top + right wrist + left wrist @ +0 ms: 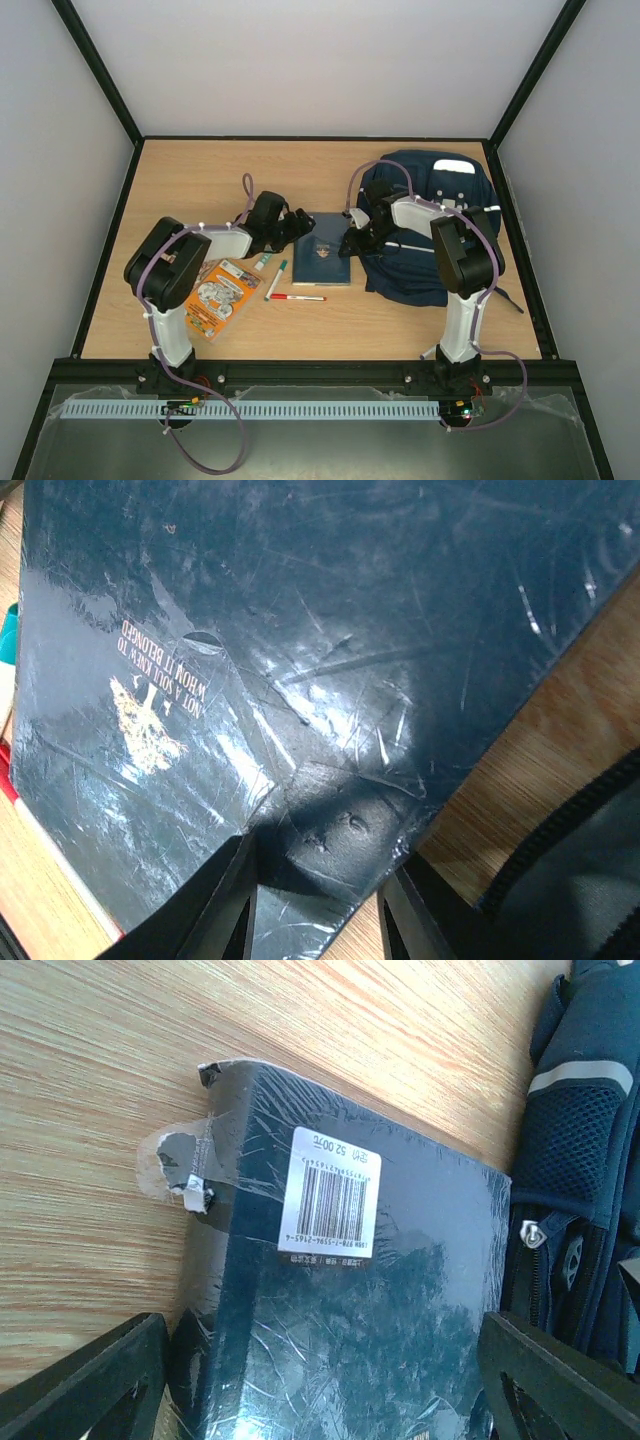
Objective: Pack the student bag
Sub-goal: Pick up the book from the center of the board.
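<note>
The student bag point(440, 215), navy with white stripes, lies at the back right. It also shows at the right edge of the left wrist view point(580, 1160) and in the right wrist view's lower right corner point(585, 880). A flat dark-blue shrink-wrapped notebook point(322, 262) lies on the table just left of the bag. My left gripper point(298, 228) is wide open over the notebook's barcode end point(330, 1260), with its fingers point(90, 1385) on either side. My right gripper point(352, 241) has its jaws a little apart around the notebook's corner point(330, 840).
A red pen point(297, 297), a green-capped marker point(276, 278) and an orange packet point(220, 297) lie left of the notebook, near the left arm. Black frame rails run along the table's edges.
</note>
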You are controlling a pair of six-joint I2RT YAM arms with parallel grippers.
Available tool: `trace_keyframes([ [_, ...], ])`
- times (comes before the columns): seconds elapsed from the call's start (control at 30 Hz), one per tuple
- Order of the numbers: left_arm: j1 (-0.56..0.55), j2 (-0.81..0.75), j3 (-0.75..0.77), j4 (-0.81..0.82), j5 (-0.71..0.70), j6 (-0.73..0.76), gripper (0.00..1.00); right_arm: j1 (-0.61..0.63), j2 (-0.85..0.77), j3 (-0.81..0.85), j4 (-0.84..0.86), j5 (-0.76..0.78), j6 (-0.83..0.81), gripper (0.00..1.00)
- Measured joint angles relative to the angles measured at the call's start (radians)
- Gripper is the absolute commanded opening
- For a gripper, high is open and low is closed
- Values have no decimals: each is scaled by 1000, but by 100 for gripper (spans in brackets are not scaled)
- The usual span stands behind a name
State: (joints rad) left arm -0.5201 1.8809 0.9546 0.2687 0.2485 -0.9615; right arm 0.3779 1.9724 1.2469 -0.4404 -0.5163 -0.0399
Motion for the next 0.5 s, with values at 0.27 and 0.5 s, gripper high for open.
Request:
trace_keyframes([
  [0.27, -9, -16, -21, 12, -6, 5, 80, -1, -1, 0, -6, -8, -18, 37],
  [0.5, -60, -114, -42, -131, -56, 11, 79, -4, -8, -8, -22, -27, -51, 38],
])
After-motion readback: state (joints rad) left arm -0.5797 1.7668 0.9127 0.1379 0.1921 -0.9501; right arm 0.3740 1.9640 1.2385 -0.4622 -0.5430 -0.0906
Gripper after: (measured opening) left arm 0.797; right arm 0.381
